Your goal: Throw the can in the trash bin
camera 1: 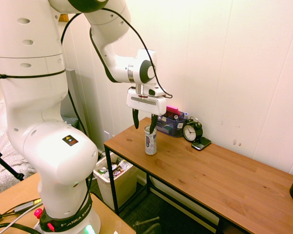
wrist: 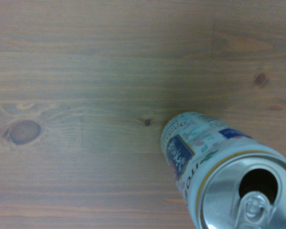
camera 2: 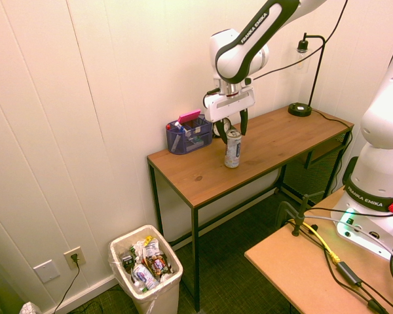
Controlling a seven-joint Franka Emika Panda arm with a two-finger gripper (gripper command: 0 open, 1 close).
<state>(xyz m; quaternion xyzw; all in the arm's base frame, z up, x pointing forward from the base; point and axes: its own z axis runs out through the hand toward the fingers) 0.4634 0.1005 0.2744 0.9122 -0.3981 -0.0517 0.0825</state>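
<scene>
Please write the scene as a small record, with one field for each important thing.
can: silver-white, upright on the wooden desk, opened at the top
gripper: open, fingers low at the can's top, no grip seen
trash bin: off-white, on the floor beside the desk end, litter inside
organizer: blue-purple, on the desk near the wall, holding a pink item
clock: black, round, beside the organizer
lamp: black, at the desk's other end

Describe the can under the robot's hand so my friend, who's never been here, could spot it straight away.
Find the wooden desk against the wall, with the trash bin beside one end. Near that end stands a slim, upright silver-white can with blue print. Unlike the blue-purple organizer and round black clock nearby, it has an opened metal top.
</scene>
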